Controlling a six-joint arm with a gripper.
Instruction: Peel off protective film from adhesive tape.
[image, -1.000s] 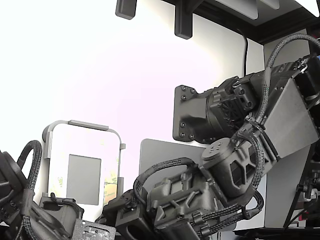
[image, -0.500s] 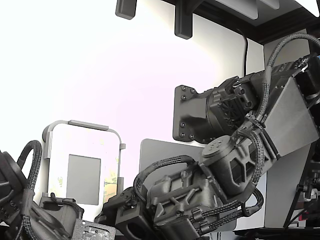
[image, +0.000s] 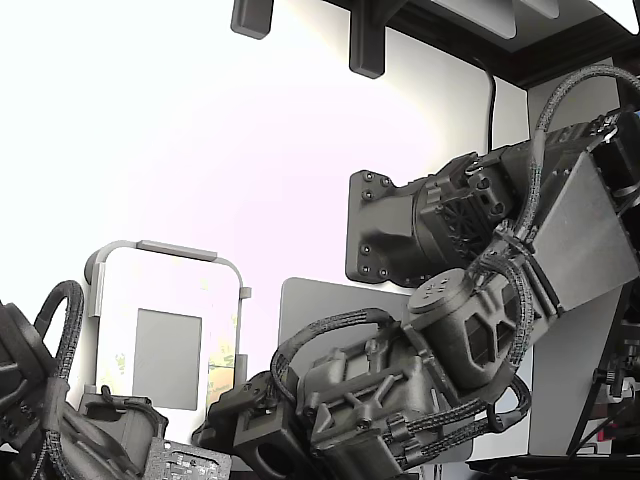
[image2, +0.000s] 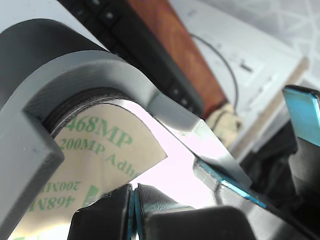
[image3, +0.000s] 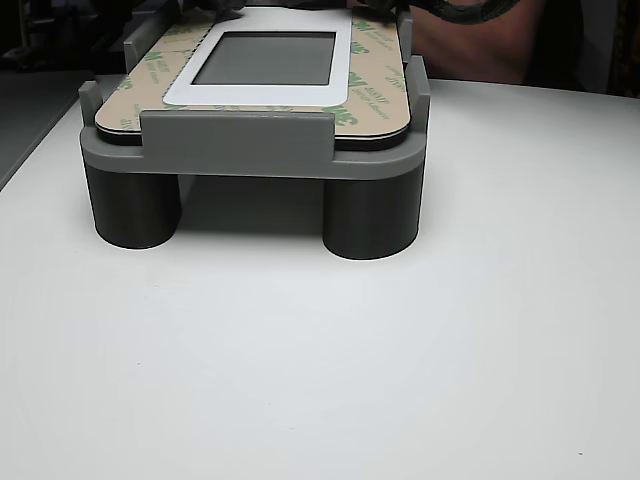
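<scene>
The protective film (image2: 100, 160) is a pale-yellow strip with green print. It lies under the rim of the grey fixture (image2: 75, 70), and its pointed corner is lifted off. My gripper (image2: 133, 192) is shut at the film's edge, blue-lined pads pressed together with the film running down between them. In the exterior view the film (image: 222, 368) runs along the right edge of the white panel (image: 165, 290), and my arm (image: 380, 400) reaches to that lower right corner. The other view shows the film (image3: 372, 85) along the panel's side.
The grey fixture (image3: 250, 140) stands on round legs on a white table (image3: 320, 380). A grey rectangular patch (image3: 268, 58) sits in the panel's middle. A second dark arm (image: 60, 420) is at the exterior view's lower left. A large grey mat (image: 320, 300) lies behind my arm.
My arm's wrist housing has shifted slightly towards the exterior view's right. The panel and the fixture have not moved.
</scene>
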